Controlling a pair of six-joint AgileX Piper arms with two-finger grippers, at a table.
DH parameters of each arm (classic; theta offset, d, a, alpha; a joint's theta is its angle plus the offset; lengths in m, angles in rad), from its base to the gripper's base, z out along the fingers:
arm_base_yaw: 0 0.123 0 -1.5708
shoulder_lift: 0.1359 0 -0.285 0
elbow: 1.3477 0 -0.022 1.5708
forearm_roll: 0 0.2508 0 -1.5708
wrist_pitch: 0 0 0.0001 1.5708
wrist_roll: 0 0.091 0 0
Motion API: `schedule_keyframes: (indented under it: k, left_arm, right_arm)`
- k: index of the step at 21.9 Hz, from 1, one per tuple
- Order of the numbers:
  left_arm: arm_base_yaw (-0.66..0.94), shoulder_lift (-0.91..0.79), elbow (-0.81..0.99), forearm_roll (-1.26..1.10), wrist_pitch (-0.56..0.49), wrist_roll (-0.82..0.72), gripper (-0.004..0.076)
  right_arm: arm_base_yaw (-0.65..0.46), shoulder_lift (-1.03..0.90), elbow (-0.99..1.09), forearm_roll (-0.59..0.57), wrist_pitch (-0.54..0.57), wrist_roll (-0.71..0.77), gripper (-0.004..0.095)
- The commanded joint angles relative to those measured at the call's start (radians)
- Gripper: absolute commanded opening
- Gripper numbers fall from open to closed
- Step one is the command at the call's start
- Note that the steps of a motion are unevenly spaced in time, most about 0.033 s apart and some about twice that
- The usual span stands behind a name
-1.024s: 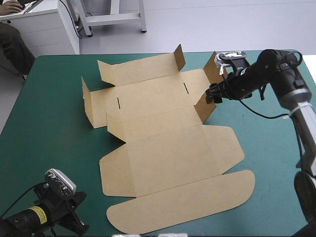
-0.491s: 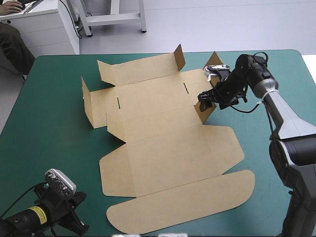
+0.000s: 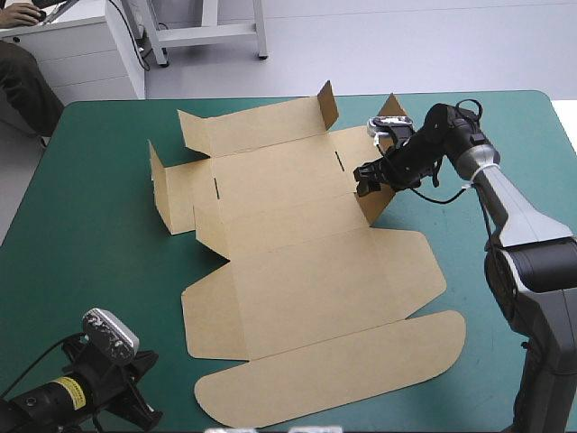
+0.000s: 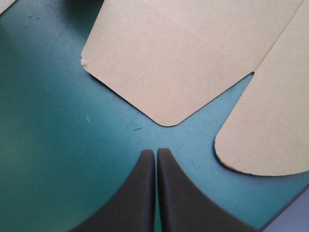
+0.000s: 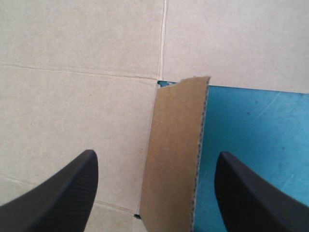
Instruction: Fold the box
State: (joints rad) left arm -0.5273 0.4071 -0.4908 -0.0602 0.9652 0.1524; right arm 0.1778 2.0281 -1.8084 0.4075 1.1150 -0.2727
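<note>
The brown box [image 3: 297, 271] lies as a cut sheet on the teal-green cover, its lid flat toward the front edge. Its far wall [image 3: 257, 124] and left side flap [image 3: 162, 189] stand raised. The right side flap [image 3: 377, 197] also stands up. My right gripper [image 3: 365, 179] hovers over it, open, and in the right wrist view the flap [image 5: 176, 121] stands upright between the black fingers [image 5: 72, 188] of the gripper [image 5: 157, 155]. My left gripper [image 3: 142, 410] rests near the front left corner, shut [image 4: 156, 152], with a rounded corner of the box [image 4: 166, 72] just ahead.
The teal-green cover [image 3: 90, 244] shows on every side of the sheet, widest at the left and at the right front. The rounded lid flap [image 3: 334, 370] reaches close to the table's front edge.
My right gripper has moved left along the far right of the sheet and now sits over the raised right side flap. The left arm and the box have not moved.
</note>
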Motion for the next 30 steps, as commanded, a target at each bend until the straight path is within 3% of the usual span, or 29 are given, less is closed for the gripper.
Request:
schedule_keyframes:
  k: [1,4,6,7,8,10,15,23,30]
  left_arm:
    - [-0.005,0.015,-0.025,-0.012,-0.053,0.001,-0.0008]
    - [-0.005,0.015,-0.025,-0.012,-0.053,0.001,-0.0008]
    - [-0.005,0.015,-0.025,-0.012,-0.053,0.001,-0.0008]
    - [-0.005,0.015,-0.025,-0.012,-0.053,0.001,-0.0008]
    - [-0.005,0.015,-0.025,-0.012,-0.053,0.001,-0.0008]
    - [-0.005,0.015,-0.025,-0.012,-0.053,0.001,-0.0008]
    - [-0.005,0.015,-0.025,-0.014,-0.053,0.001,-0.0008]
    - [-0.005,0.015,-0.118,-0.011,-0.066,0.001,-0.0008]
    - [-0.005,0.015,-0.202,-0.011,-0.15,0.001,-0.0008]
  right_arm:
    - [0.0,-0.029,-0.031,0.034,-0.006,-0.015,0.0586]
    - [0.0,-0.011,-0.031,0.048,-0.006,-0.015,0.0531]
    - [0.0,-0.004,-0.031,0.052,-0.006,-0.015,0.0413]
    - [0.0,-0.003,-0.031,0.052,-0.008,-0.015,0.0297]
    - [0.0,-0.003,-0.031,0.052,-0.01,-0.018,0.0241]
    - [0.0,-0.003,-0.031,0.052,-0.012,-0.051,-0.0019]
    - [0.0,-0.003,-0.058,0.052,0.004,-0.155,-0.0019]
    - [0.0,-0.003,-0.385,0.063,0.061,-0.318,-0.002]
    - [0.034,-0.003,-0.46,0.134,0.128,-0.459,-0.002]
